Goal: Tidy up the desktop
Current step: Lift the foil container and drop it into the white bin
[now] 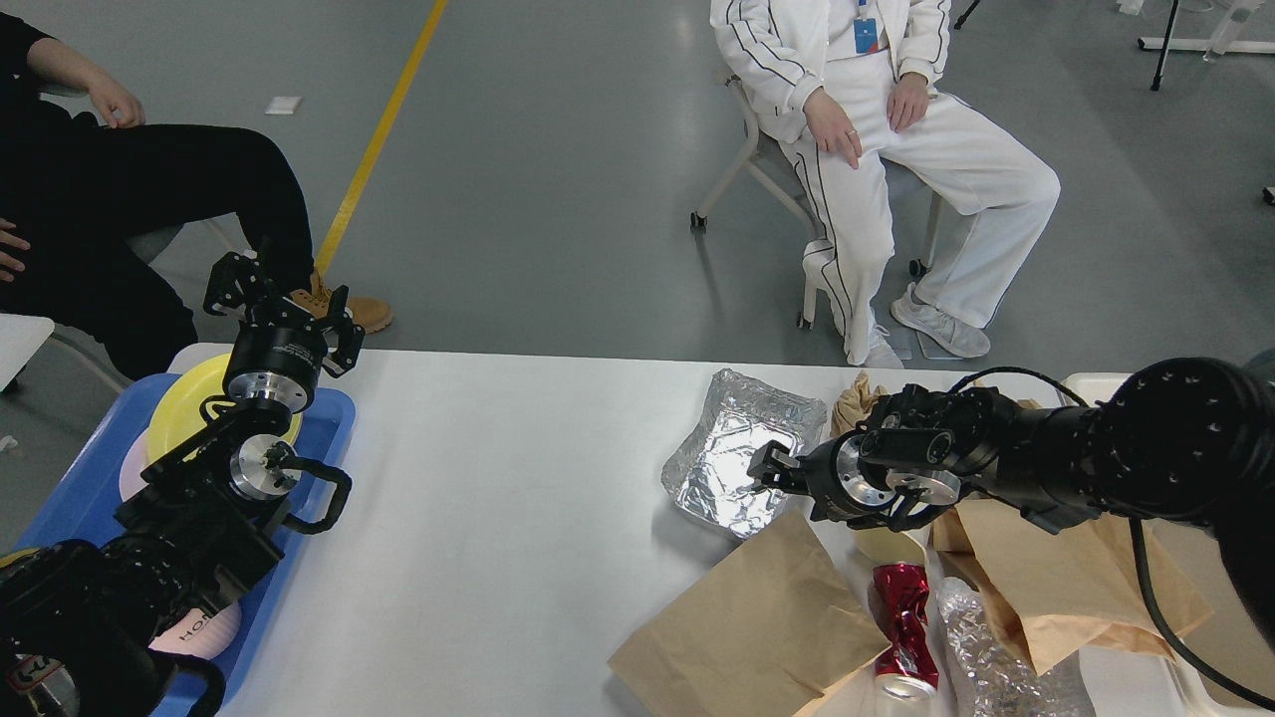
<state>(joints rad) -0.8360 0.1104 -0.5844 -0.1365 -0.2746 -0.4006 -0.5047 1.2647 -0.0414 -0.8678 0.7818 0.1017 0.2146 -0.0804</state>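
The white desktop (498,478) fills the lower view. On its right side lie a crinkled foil tray (732,448), a flat brown paper bag (757,627), a crushed red can (901,617), a second brown paper bag (1066,588) and crumpled clear plastic (996,657). My right gripper (769,470) points left and its tip is at the foil tray's right rim; its fingers are dark and cannot be told apart. My left gripper (284,304) is open and empty, raised over the far end of the blue tray (334,428).
The blue tray holds a yellow plate (184,403) and pink plates (204,627). A cream bin (1096,383) stands at the far right. Crumpled brown paper (857,398) lies behind my right wrist. Two people sit beyond the table's far edge.
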